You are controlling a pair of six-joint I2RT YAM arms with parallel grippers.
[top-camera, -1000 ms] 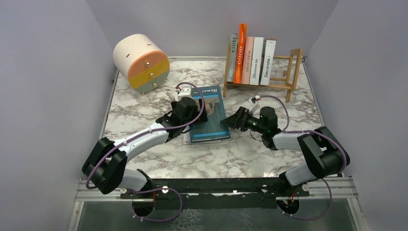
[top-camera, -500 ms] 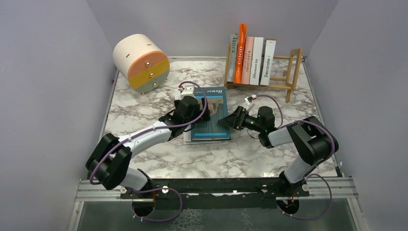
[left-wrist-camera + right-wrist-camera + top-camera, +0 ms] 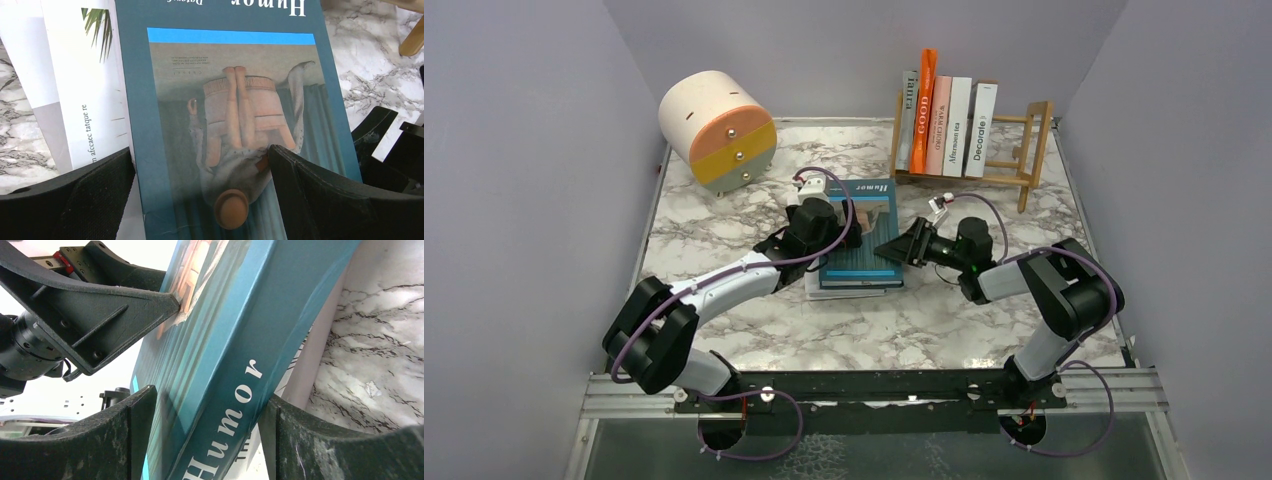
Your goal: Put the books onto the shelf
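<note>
Your right gripper [image 3: 894, 248] brackets the spine of the teal book [image 3: 862, 235]; your left gripper [image 3: 832, 236] rests wide open on its cover.
The tabletop [image 3: 944, 320] carries everything. The shelf [image 3: 1036, 140] stands beyond your right gripper, well apart, with five upright books [image 3: 946, 120] packed at its end nearer the grippers. The teal book lies between your two grippers, tilted, on top of a white book [image 3: 75, 90]. Your right gripper's fingers [image 3: 135, 430] sit one on each side of the spine, close against it; you cannot tell whether they pinch it. Your left gripper's jaws are spread fully and hold nothing, one finger [image 3: 320, 200] on the cover, the other over the white book.
</note>
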